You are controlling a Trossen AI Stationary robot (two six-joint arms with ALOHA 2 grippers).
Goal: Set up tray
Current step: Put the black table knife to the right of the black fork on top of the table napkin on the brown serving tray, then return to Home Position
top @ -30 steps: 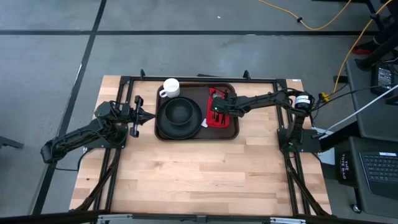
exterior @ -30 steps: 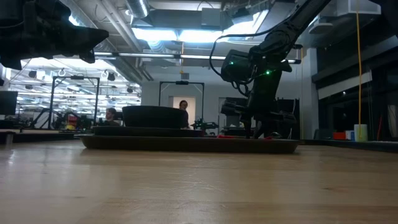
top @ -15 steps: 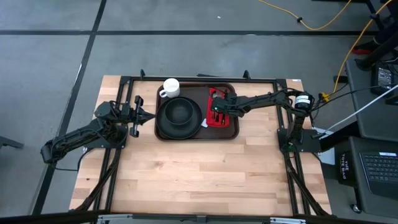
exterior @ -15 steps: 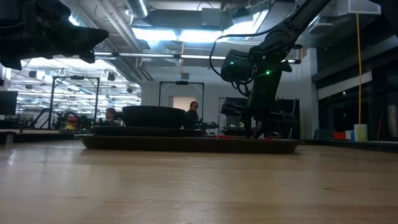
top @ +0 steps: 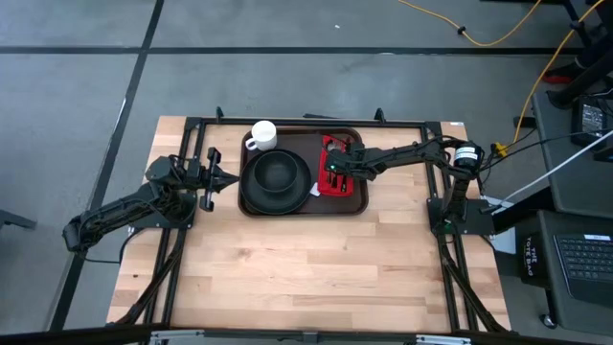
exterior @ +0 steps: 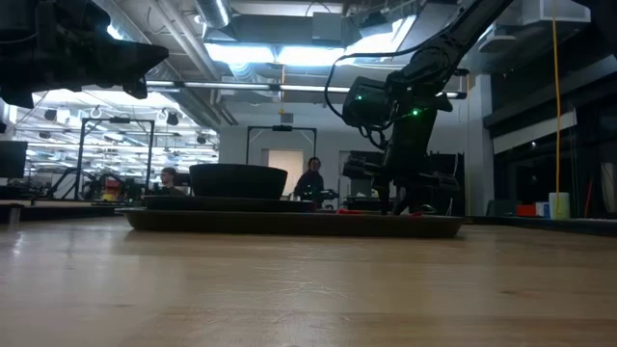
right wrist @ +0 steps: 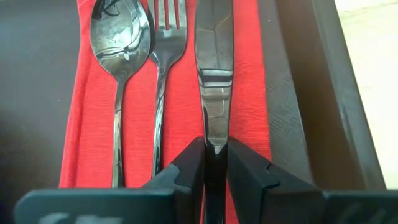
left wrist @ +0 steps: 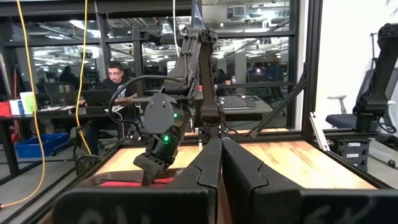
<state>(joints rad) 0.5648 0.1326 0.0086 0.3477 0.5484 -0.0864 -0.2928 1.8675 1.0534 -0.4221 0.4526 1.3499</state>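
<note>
Showing near-complete setup: tray (top: 303, 206) loaded with plate (top: 276, 180), mug (top: 262, 135), napkin (right wrist: 252, 74), spoon (right wrist: 119, 37), fork (right wrist: 166, 37); right claw (right wrist: 211, 163) part open around knife (right wrist: 212, 68), left claw (left wrist: 221, 163) shut, empty.

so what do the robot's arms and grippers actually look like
Both arms are dark, jointed, tube-like links. The left gripper has two black, wedge-shaped fingers. The right gripper has the same black angular fingers. A black cable loops over the right arm's wrist, where small green lights glow.
</note>
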